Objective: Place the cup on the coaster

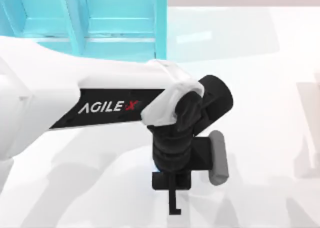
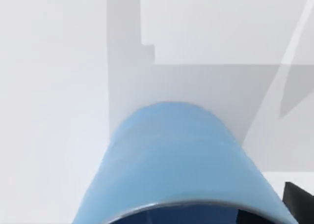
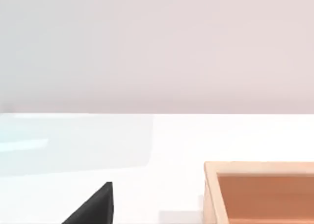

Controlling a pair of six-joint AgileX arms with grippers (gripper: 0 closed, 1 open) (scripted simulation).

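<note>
The left gripper [image 1: 174, 200], over mid-table, has the blue cup [image 2: 181, 160] close beneath; grasp unclear.

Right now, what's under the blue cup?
In the left wrist view, bare white table and grey shadow surround the cup, close to the left tool. The cup covers whatever lies directly beneath its base; no coaster shows around it.

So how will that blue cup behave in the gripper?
The cup looks rigid, so it probably won't deform. Its smooth, tapering wall may slip. With its narrower base, it may tip when set down. The left gripper is over the table.
</note>
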